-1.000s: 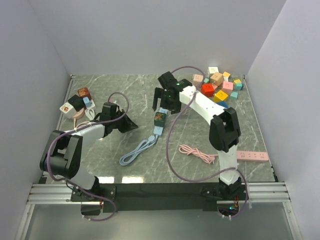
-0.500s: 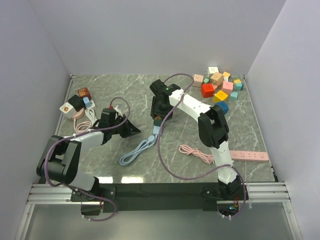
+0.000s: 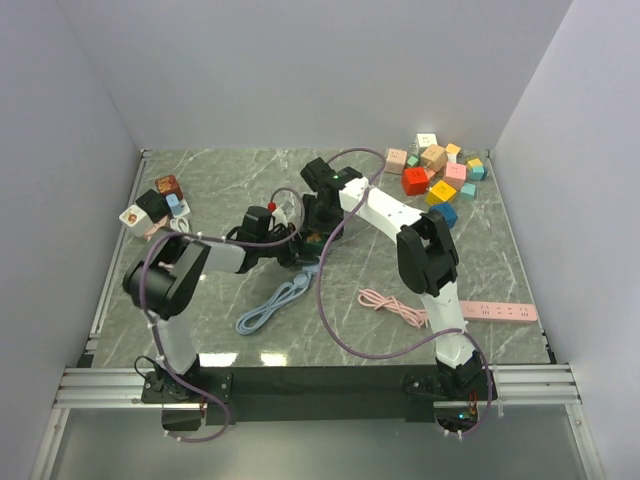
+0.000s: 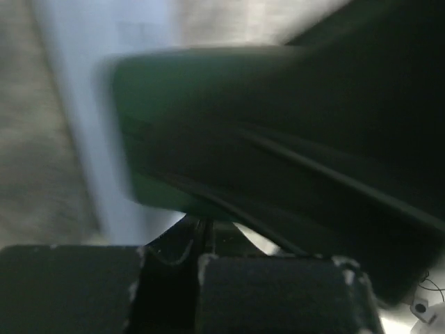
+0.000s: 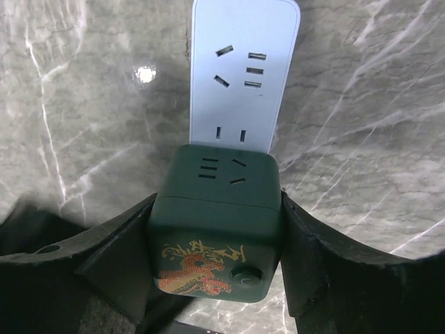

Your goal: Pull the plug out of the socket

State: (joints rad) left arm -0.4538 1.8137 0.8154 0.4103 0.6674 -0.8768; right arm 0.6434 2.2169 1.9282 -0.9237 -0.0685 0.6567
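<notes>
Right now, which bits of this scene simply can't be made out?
Left wrist view: blurred; a dark green shape fills it, so what the left pincer faces is unclear.
Top view: the right pincer covers the green cube plug, hiding where it meets the white power strip.
Right wrist view: the plug's prongs are hidden beneath its own body.

The worktop point(image 3: 230, 180) was grey stone-patterned, veined in white. At its far right corner sat a heap of coloured cubes point(image 3: 437, 170), some touching. A smaller group of cubes point(image 3: 155, 203) lay at the far left, beside a pale cord. Near the middle a white socket strip point(image 5: 245, 69) lay flat, and a light-blue cable point(image 3: 270, 305) trailed toward the near side. A pink cable point(image 3: 393, 306) lay bunched near right, and a pink power strip point(image 3: 503, 312) rested along the right edge.
</notes>
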